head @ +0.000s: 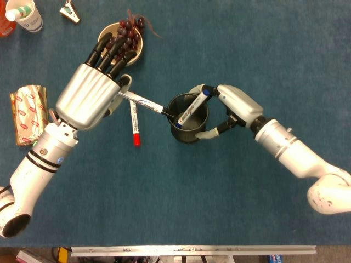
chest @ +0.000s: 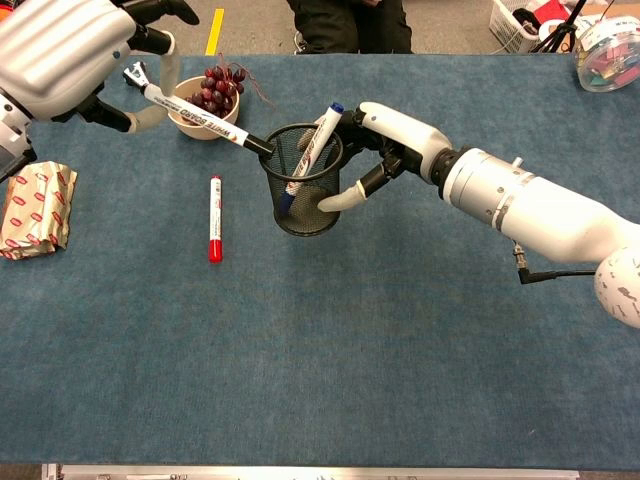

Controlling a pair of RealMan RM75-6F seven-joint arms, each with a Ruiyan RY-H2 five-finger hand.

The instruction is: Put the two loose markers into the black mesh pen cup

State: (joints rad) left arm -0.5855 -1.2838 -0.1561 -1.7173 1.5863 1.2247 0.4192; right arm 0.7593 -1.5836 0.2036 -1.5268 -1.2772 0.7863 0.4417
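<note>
Left robot hand (chest: 62, 55) grips the black-capped whiteboard marker (chest: 197, 117), its cap at the rim of the black mesh pen cup (chest: 302, 193). Right robot hand (chest: 392, 143) clasps that cup, blue marker (chest: 309, 160) inside. I see the red marker (chest: 214, 219) lying on the desk (chest: 400, 340).

The left robot hand (chest: 65, 55) is cropped, perhaps hiding its grip on the black-capped marker (chest: 195, 117).

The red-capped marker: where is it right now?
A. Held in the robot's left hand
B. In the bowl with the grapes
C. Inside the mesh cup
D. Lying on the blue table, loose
D: the red-capped marker lies flat on the table, left of the mesh cup, with no fingers touching it.
</note>
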